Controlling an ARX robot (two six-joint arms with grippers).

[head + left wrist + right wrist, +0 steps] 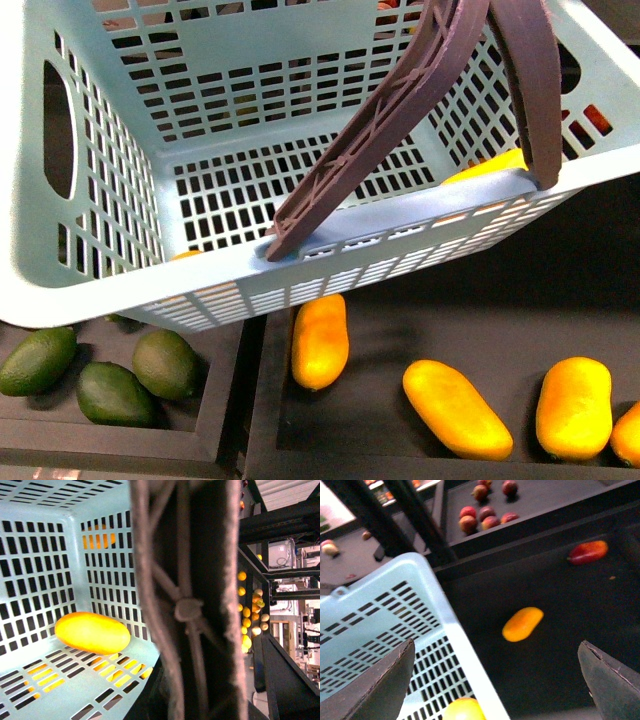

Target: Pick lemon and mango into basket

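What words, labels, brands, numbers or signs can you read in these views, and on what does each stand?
None can be read.
Light turquoise slotted plastic basket: no label or brand.
Its brown swing handles: no lettering.
Smooth oblong yellow-orange mango in the basket: no sticker.
Pale equipment behind, in the left wrist view: too blurred to tell.

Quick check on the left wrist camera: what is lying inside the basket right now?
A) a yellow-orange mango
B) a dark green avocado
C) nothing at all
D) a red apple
A: the left wrist view shows one smooth, oblong yellow-orange mango lying inside the basket, against its slotted turquoise surfaces.
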